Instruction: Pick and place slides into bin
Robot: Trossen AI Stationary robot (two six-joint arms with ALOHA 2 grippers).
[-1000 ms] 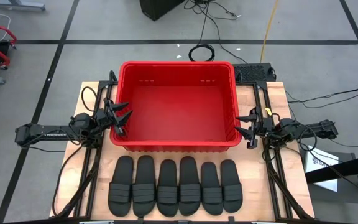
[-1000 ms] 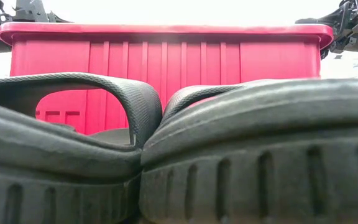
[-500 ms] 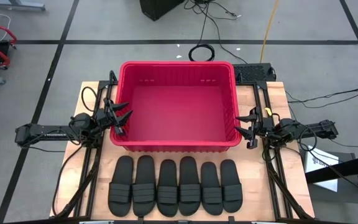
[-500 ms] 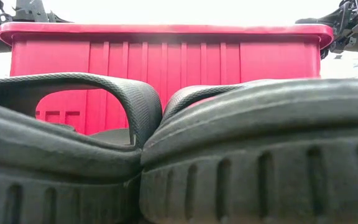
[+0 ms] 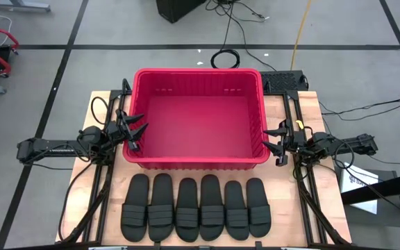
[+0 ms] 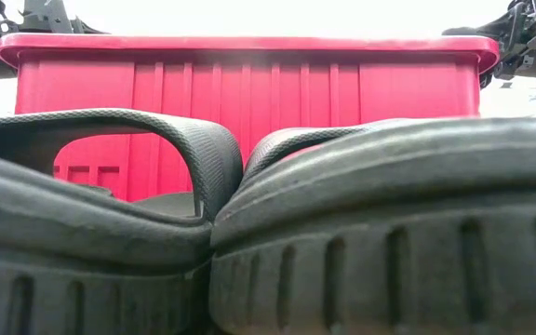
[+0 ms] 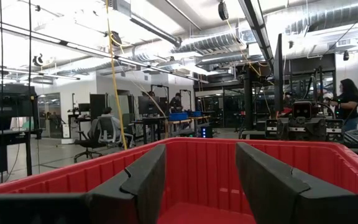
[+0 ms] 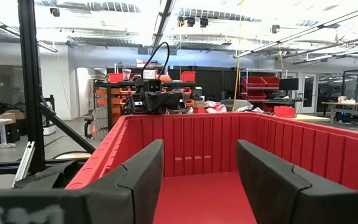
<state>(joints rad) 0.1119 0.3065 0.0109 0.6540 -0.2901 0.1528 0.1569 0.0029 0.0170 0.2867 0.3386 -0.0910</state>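
Note:
Several black slides point(image 5: 196, 207) lie sole-down side by side in a row on the table's near part; in the low view two of them point(image 6: 268, 233) fill the foreground. The red bin point(image 5: 196, 118) stands on the table behind them and holds nothing; it also shows in the low view point(image 6: 249, 84). My left gripper point(image 5: 136, 130) is open at the bin's left rim, and in the left wrist view point(image 7: 201, 180) its fingers point across the bin. My right gripper point(image 5: 275, 142) is open at the bin's right rim, and in the right wrist view point(image 8: 201, 180) it faces into the bin.
Black frame rails point(image 5: 304, 194) run along both table sides. Cables point(image 5: 224, 59) lie on the floor beyond the far edge. Bare wood point(image 5: 89, 114) shows left and right of the bin. A person point(image 7: 348, 99) stands far off in the room.

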